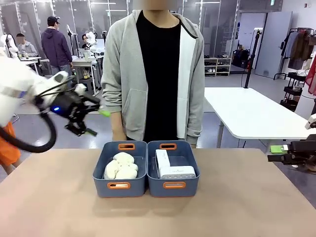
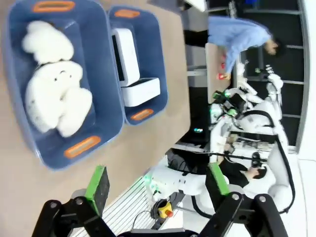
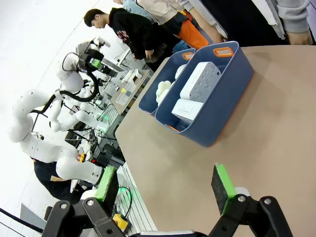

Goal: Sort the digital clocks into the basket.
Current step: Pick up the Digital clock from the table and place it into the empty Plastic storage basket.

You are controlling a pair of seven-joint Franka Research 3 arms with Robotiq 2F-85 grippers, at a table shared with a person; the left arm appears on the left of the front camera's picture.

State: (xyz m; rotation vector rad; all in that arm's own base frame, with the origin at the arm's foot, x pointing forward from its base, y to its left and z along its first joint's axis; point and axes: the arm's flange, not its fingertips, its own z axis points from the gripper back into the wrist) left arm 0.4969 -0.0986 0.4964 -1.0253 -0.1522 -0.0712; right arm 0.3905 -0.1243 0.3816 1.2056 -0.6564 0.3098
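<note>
Two white digital clocks lie in the right slate-blue basket (image 1: 190, 190): one (image 1: 162, 159) runs along its left side, the other (image 1: 177, 172) lies across its front. In the left wrist view the clocks (image 2: 126, 53) (image 2: 141, 92) sit in the same basket (image 2: 149, 47). They are seen again as two clocks (image 3: 200, 81) (image 3: 187, 109) in that basket (image 3: 222, 116) in the right wrist view. My left gripper (image 1: 98, 122) hangs open and empty in the air, left of the bins. My right gripper (image 1: 275, 153) is open and empty at the table's right edge. Its green pads (image 3: 223, 183) hold nothing.
The twin left bin (image 1: 101, 190) holds cream cloud-shaped plush pieces (image 1: 121, 167), seen as plush (image 2: 57, 94) in the left wrist view. A person in a grey hoodie (image 1: 126, 74) stands close behind both bins. Bare brown tabletop (image 1: 158, 217) surrounds the bins.
</note>
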